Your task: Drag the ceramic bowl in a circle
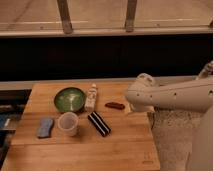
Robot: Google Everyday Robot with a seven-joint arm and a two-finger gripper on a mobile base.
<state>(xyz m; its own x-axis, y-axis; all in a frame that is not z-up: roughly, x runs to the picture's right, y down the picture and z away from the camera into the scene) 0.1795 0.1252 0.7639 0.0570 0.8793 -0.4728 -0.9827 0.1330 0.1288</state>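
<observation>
The ceramic bowl [70,99] is round, shallow and glossy green with a darker rim. It sits upright on the wooden table [80,150], at the back left of centre. My white arm [170,95] reaches in from the right. My gripper [132,104] is at the arm's left end, over the table's right side, well to the right of the bowl and apart from it. It holds nothing that I can see.
A white bottle [91,96] lies right beside the bowl. A translucent white cup [68,123] stands in front of it. A blue sponge [45,127], a black striped bar [99,123] and a small red object [115,105] also lie on the table.
</observation>
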